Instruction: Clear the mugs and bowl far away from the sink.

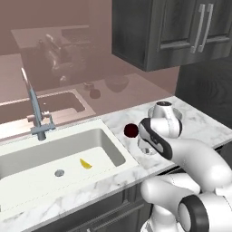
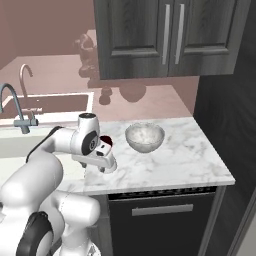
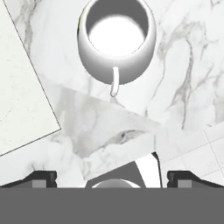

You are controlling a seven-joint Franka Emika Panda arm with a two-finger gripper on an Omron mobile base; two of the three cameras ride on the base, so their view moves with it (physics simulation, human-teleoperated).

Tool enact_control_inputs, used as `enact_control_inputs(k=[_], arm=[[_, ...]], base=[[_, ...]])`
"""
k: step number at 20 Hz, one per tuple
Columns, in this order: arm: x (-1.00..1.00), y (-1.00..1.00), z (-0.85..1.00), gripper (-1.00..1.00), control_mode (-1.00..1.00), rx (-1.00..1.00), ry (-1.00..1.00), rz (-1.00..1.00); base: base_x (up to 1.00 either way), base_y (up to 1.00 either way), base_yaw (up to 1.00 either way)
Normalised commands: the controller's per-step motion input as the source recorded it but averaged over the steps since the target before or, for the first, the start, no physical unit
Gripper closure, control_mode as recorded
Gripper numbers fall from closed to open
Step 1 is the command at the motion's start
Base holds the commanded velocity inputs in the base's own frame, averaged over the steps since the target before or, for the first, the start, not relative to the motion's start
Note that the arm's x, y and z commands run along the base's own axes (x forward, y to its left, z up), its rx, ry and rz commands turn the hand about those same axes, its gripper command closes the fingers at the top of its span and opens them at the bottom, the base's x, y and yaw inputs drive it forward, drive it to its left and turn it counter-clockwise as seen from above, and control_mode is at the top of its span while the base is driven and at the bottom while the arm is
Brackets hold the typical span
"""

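Observation:
A pale grey-white mug [image 3: 117, 41] stands upright on the marble counter at the top of the hand view, with its handle turned toward my gripper [image 3: 113, 177]. The gripper is open and holds nothing; its two dark fingertips [image 3: 41, 177] stand far apart, short of the mug. From the right base view, the gripper [image 2: 106, 165] hangs low over the counter's left part, beside the sink [image 2: 12, 145]. The speckled bowl [image 2: 144, 136] sits upright to the right of the hand. The white sink [image 1: 36, 158] with its arched faucet [image 1: 37, 113] lies left of the arm.
A small dark red round thing [image 1: 131, 130] sits on the counter just beyond the hand; I cannot tell what it is. A yellow piece [image 1: 85, 164] lies in the basin. Dark cabinets [image 2: 165, 35] hang above. Bare marble [image 2: 190, 155] stretches right of the bowl.

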Motion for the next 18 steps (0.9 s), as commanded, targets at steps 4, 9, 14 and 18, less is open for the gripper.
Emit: enact_control_inputs(k=[4, 9, 14, 18], arm=[[0.12, 0.0, -0.08, -1.0, -1.0, 0.0, 0.0, 0.0], [0.11, 0.0, -0.09, -1.0, -1.0, 0.0, 0.0, 0.0], [0.09, -0.02, -0.1, -1.0, -1.0, 0.0, 0.0, 0.0], [0.09, -0.02, -0.14, -1.0, -1.0, 0.0, 0.0, 0.0]], base=[[0.0, 0.0, 0.0], [0.0, 0.0, 0.0], [0.0, 0.0, 0.0], [0.0, 0.0, 0.0]])
